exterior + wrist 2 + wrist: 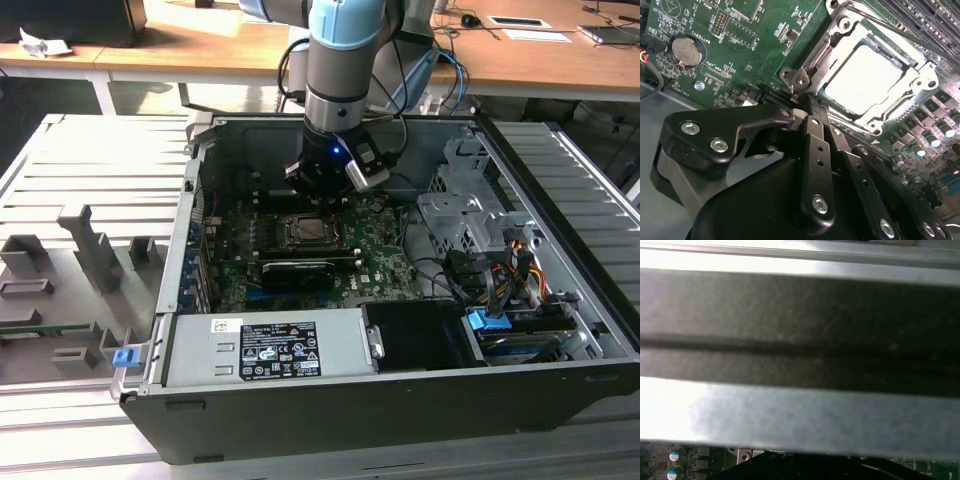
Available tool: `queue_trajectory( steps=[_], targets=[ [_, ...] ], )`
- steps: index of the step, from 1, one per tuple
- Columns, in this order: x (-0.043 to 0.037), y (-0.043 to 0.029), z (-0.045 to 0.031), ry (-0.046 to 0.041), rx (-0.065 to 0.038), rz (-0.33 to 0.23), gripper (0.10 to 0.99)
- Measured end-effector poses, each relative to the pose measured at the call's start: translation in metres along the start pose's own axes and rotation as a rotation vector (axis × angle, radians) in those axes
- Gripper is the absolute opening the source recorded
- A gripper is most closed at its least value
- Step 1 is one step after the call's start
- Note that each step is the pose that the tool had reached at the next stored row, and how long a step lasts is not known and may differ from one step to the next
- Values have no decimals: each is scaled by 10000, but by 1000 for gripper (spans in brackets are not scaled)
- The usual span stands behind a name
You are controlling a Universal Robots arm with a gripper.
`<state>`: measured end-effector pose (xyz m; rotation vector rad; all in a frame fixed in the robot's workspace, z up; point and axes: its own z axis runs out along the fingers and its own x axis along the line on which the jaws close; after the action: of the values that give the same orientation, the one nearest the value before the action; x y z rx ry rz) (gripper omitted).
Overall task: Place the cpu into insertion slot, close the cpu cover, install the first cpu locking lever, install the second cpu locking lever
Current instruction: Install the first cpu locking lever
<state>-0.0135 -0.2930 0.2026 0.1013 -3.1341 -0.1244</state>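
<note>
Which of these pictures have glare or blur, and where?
In the second wrist view, the cpu glares nearly white inside the cpu cover, while the gripper stays dark. The first wrist view is blurred bands. The exterior view is unevenly lit, with glare on the slatted table at left.

In the second wrist view the gripper (807, 112) covers the motherboard (740, 45) below the cover (875, 75), its fingertips too crowded to judge. A blurred grey metal wall (800, 340) hides the case interior in the first wrist view.
</note>
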Motion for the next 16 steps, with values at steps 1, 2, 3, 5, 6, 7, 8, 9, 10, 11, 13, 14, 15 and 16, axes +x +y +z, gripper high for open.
queue_trajectory(
  steps=[1,2,3,5,6,7,8,9,10,11,13,14,15,16],
  targets=[
    [0,-1,1,3,29,-1,106],
    [0,1,-10,-4,23,0,106],
    [0,3,-28,-4,20,0,106],
    [1,4,-25,-3,152,2,106],
    [0,4,-20,-4,185,1,106],
    [0,3,-8,-4,245,-1,106],
    [0,5,20,-12,254,-1,106],
    [0,5,23,-12,258,-1,106],
    [0,5,24,-13,259,-1,106],
    [1,3,24,-16,218,-1,106],
    [2,2,26,-20,65,0,106],
    [-1,8,29,-49,-221,-2,106],
    [-1,10,-8,-49,-219,-3,106],
    [-1,14,-66,-47,-215,-3,106]
  ],
)
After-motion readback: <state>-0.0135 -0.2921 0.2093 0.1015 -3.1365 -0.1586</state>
